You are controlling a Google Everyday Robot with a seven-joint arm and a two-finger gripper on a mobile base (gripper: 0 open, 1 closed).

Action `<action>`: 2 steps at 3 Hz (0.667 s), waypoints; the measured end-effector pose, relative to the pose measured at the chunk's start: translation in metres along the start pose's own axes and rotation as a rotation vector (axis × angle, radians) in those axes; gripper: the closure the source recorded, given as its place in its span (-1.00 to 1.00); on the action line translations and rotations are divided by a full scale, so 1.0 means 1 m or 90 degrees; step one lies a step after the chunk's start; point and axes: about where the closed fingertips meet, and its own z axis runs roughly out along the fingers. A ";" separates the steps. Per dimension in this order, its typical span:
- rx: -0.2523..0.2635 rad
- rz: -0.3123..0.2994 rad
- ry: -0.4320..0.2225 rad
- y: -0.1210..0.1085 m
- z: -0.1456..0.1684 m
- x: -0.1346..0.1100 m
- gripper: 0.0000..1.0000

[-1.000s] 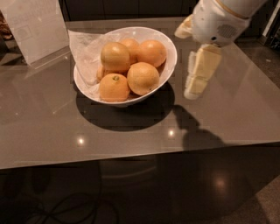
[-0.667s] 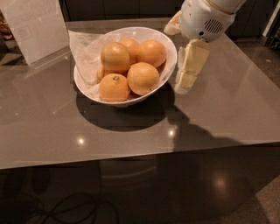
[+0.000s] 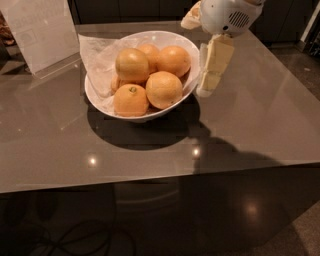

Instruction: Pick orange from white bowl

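Nearest the camera, under the table's front edge, the room is dark. A black cable [image 3: 75, 240] loops over the floor [image 3: 305, 235] at lower left. Above it runs the table [image 3: 260, 130], a glossy grey-brown slab with a straight front edge. Two small ceiling lights glint on it just ahead of the bowl, and a broad shadow spreads from under the bowl toward the right front corner.

The white bowl [image 3: 107, 102] stands left of the table's middle, its rim tilted so the far side sits higher. Crumpled white paper [image 3: 97, 57] lines it and sticks out over the left rim. Oranges are heaped inside. At the front lies one with a greenish stem dimple [image 3: 130, 100], with a smooth one [image 3: 163, 89] just beside it on the right. A paler, yellower one [image 3: 132, 64] sits behind them on top. The orange [image 3: 173, 60], deep and even in colour, rests at the back right against the bowl's far wall, touching its neighbours.

The gripper [image 3: 212, 70] hangs just outside the bowl's right rim, its cream tip pointing down at the tabletop, its white head above. It is wide open; it seems to hold nothing.

Farther back on the left stands a clear sign stand [image 3: 42, 35]. Dark cabinets [image 3: 125, 10] close off the room behind.
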 end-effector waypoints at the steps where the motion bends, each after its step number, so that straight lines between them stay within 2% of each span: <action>1: 0.016 -0.064 0.015 -0.053 0.001 -0.010 -1.00; 2: 0.016 -0.064 0.015 -0.053 0.001 -0.010 -1.00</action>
